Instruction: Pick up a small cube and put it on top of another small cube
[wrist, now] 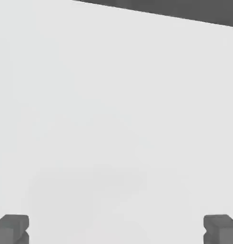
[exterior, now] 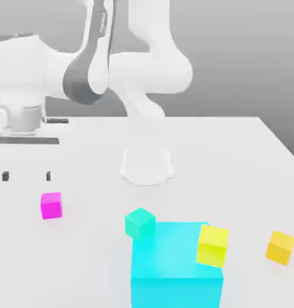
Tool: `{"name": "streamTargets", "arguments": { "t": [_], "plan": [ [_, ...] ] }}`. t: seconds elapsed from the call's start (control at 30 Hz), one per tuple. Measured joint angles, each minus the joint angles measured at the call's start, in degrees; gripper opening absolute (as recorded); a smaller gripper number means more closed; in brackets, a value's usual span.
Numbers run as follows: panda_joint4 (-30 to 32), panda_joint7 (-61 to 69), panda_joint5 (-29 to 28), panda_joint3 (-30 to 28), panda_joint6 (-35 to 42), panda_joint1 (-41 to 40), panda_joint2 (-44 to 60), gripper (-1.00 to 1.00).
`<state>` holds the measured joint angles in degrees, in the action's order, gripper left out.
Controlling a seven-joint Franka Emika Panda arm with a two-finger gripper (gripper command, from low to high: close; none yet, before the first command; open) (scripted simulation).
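Observation:
The small magenta-pink cube [exterior: 51, 205] rests on the white table [exterior: 233, 162] toward the exterior view's left. My gripper [exterior: 26, 176] hangs just above and a little left of it in that view, open, with two dark fingertips [exterior: 48, 176] spread wide and nothing between them. In the hand view the gripper [wrist: 116, 231] also stands open, its grey fingertips [wrist: 11, 228] far apart over bare white table [wrist: 113, 119]. A small teal-green cube [exterior: 139, 223] sits near the middle, touching the big cyan block [exterior: 176, 267].
A yellow cube [exterior: 212, 245] lies on the cyan block's right edge. A small orange cube [exterior: 280, 247] sits at the exterior view's right. The arm's white base [exterior: 146, 165] stands behind the cubes.

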<state>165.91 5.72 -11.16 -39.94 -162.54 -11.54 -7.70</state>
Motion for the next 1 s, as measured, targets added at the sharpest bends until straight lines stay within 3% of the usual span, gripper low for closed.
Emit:
{"name": "streamTargets", "arguments": {
  "t": [0.1,0.33,0.57,1.0],
  "plan": [
    [1.96,6.53,3.04,-2.66,-2.28,-0.15,4.00,0.00],
    [0.22,19.01,19.33,-0.78,-2.81,1.61,9.58,0.00],
    [-1.62,28.90,32.81,5.38,-3.57,-1.67,14.22,0.00],
    [-3.50,42.80,51.79,20.22,-8.97,-11.51,20.92,0.00]
  ]
}}
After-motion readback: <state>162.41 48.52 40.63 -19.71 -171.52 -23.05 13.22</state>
